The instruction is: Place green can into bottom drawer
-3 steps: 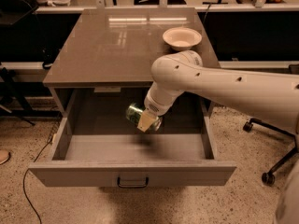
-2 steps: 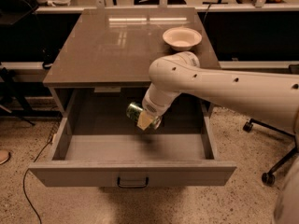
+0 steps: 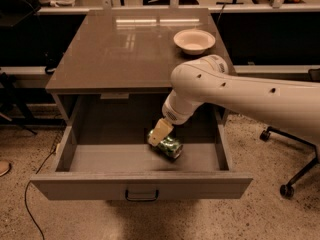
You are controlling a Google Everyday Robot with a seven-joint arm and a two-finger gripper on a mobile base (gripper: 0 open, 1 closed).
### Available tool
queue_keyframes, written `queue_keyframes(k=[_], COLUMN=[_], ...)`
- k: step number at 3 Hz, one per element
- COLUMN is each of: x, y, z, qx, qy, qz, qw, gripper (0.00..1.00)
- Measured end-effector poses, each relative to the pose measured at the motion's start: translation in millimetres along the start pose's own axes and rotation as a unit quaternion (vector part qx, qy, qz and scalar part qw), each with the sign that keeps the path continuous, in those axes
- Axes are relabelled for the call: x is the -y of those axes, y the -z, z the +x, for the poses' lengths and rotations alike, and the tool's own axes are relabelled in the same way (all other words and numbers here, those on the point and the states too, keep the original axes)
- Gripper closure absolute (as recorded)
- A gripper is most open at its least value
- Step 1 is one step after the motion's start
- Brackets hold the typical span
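Observation:
The bottom drawer is pulled wide open below the grey table, with its dark pull handle facing me. My white arm reaches in from the right. My gripper is inside the drawer, low over its floor near the middle. It is open at the green can, which lies tilted on its side on the drawer floor. A beige finger covers the can's left end.
A beige bowl stands on the table top at the back right. An office chair's wheeled base is on the floor to the right. A cable runs over the floor on the left.
My gripper has moved slightly up and to the right and let go of the green can, which has gone from mid-height in the drawer to its floor.

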State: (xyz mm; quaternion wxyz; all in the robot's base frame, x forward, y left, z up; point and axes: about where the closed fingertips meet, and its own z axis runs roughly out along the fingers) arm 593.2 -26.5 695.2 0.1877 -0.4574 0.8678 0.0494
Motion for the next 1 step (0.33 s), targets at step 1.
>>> queue_keyframes(k=[1], x=[16.6], y=[37.2], z=[32.5], qx=[0.021], qy=[-0.043], qz=[0.041], qw=[0.998], gripper=[0.0])
